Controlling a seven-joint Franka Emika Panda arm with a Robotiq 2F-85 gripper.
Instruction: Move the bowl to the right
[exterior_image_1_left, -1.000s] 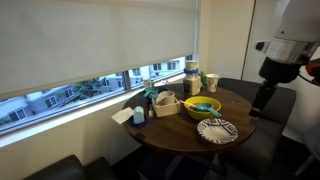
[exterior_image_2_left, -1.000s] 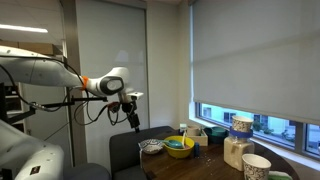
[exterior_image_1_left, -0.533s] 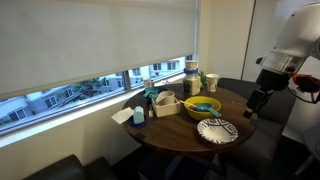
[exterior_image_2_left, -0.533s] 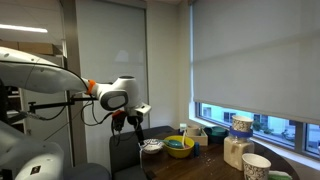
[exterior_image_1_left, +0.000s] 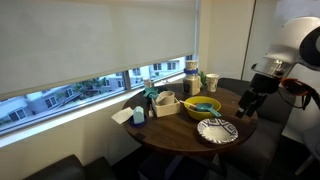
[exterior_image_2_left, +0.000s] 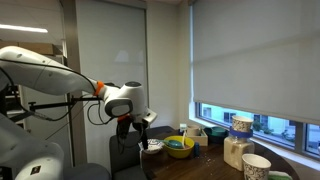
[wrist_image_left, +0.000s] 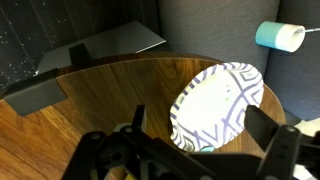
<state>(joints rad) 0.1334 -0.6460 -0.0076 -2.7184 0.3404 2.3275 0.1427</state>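
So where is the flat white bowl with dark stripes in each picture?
In an exterior view: flat white striped bowl, lower right.
In an exterior view: the bowl, bottom middle.
Wrist view: the bowl, right of centre.
Landmark: deep yellow bowl beside it, both exterior views.

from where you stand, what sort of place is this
Probably an office break area or a flat's dining nook: a round wooden table set with a patterned bowl and a yellow bowl, dark upholstered chairs, and a long window under a roller shade overlooking buildings.
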